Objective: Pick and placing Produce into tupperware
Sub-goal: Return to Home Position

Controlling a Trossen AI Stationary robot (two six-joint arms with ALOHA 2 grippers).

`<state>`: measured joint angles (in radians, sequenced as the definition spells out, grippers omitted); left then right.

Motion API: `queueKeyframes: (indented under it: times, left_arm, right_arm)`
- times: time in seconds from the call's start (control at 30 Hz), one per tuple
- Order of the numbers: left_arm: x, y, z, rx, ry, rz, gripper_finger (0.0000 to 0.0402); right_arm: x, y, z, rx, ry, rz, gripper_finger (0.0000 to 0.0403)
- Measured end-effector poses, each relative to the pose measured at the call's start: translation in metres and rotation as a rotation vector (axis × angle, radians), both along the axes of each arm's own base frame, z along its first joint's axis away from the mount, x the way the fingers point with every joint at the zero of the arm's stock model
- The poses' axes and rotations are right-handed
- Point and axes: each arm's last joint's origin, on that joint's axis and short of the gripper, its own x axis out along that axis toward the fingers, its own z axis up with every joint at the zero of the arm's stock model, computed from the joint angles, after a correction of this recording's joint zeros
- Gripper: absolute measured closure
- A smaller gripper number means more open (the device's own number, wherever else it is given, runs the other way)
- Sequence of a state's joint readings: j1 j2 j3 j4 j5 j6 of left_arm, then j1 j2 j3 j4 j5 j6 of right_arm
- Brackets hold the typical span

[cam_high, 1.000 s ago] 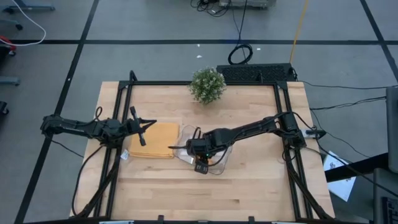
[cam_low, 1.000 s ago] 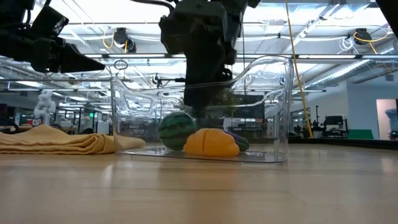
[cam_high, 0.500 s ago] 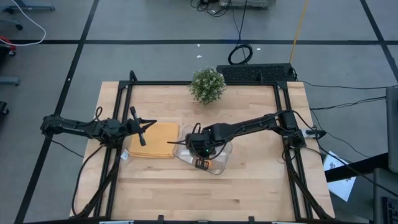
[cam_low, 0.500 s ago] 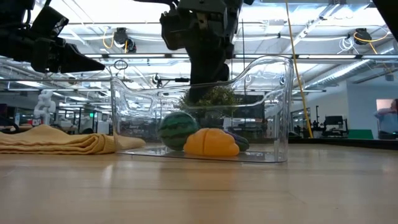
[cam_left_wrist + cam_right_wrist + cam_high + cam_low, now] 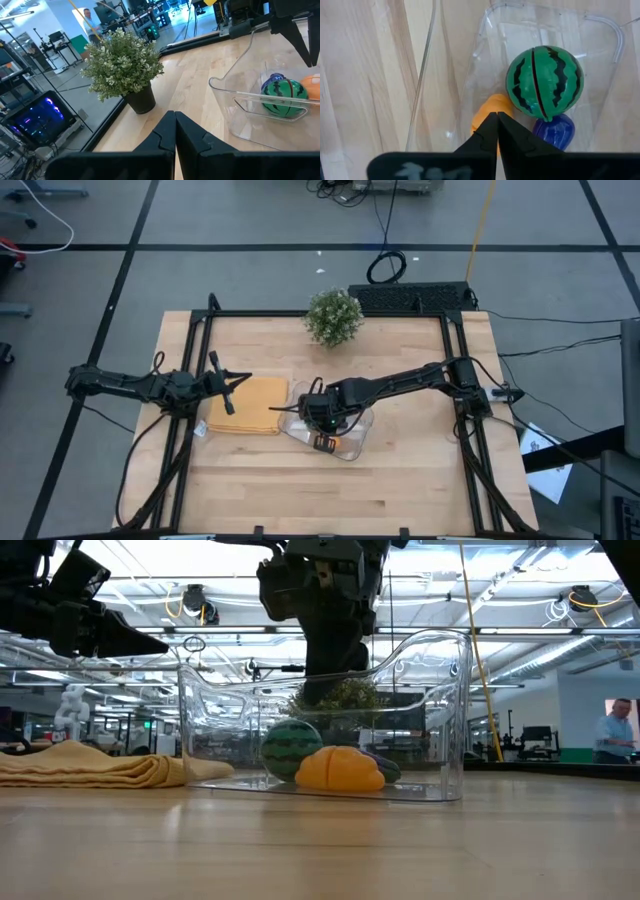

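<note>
The clear tupperware (image 5: 360, 442) stands on the table's middle, its wall (image 5: 430, 710) rising around the produce. On its floor lie a round green striped piece (image 5: 544, 82) (image 5: 290, 748), a rounded orange piece (image 5: 487, 114) (image 5: 338, 769) and a purple piece (image 5: 555, 131) (image 5: 383, 768), close together. My right gripper (image 5: 497, 116) (image 5: 325, 690) hangs shut above them, pointing steeply down, with nothing between its fingers. My left gripper (image 5: 246, 378) (image 5: 175, 117) is shut and waits over the tan mat at the table's left.
A bushy potted plant (image 5: 333, 317) stands at the table's far edge. The folded tan-yellow mat (image 5: 255, 408) lies just left of the tupperware. Black frame rails (image 5: 450, 370) run along the table's sides. A person (image 5: 612, 730) shows far off in the room.
My right gripper has shut above the produce in the tupperware, with nothing between its fingers, and has stayed over the same spot.
</note>
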<state>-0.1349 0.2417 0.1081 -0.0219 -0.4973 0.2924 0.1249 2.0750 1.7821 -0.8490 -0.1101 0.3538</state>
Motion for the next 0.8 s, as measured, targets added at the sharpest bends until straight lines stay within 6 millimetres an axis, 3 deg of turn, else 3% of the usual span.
queueKeyframes:
  times: [0.17, 0.53, 0.8]
  left_arm:
    - [0.0, 0.0, 0.0, 0.0, 0.002, 0.0, 0.0398]
    - [0.0, 0.0, 0.0, 0.001, 0.005, 0.001, 0.0398]
    - [0.0, 0.0, 0.0, 0.001, 0.005, 0.001, 0.0398]
  right_arm:
    - [-0.002, 0.001, 0.011, 0.043, -0.032, 0.022, 0.0401]
    - [-0.024, 0.008, 0.089, -0.06, -0.344, 0.1, 0.0401]
    - [-0.042, 0.016, 0.12, -0.173, -0.455, 0.151, 0.0401]
